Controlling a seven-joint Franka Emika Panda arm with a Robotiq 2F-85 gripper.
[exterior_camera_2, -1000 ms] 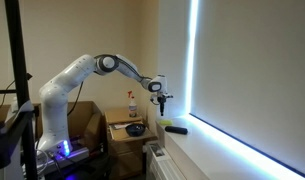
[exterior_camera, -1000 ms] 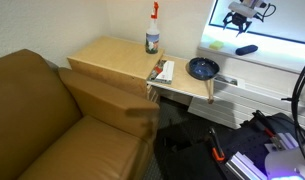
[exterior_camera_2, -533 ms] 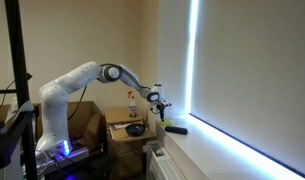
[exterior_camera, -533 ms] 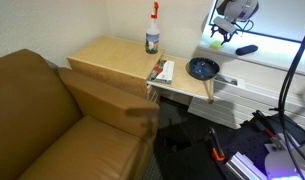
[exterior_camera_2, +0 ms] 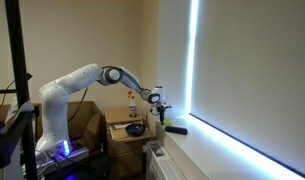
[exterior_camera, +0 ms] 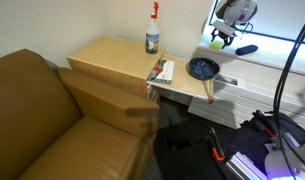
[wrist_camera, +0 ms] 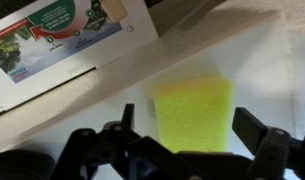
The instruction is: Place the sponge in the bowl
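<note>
Wrist view: my gripper (wrist_camera: pixel 187 132) has its jaws spread wide, holding nothing. The yellow-green sponge (wrist_camera: pixel 195 110) lies centred between them, straight ahead, its sides roughly square to my fingers.

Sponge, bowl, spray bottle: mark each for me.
Sponge (wrist_camera: pixel 194 112), wrist view, middle of top face.
Bowl (exterior_camera: pixel 202 68), in an exterior view, bare inside.
Spray bottle (exterior_camera: pixel 152 40), in an exterior view, lower body.

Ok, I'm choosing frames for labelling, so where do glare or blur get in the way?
In both exterior views the bright white window blows out, its detail lost; in the wrist view the small yellow-green soft sponge looks soft-edged, and the dark claw flanking it is blurred, out of focus.
</note>
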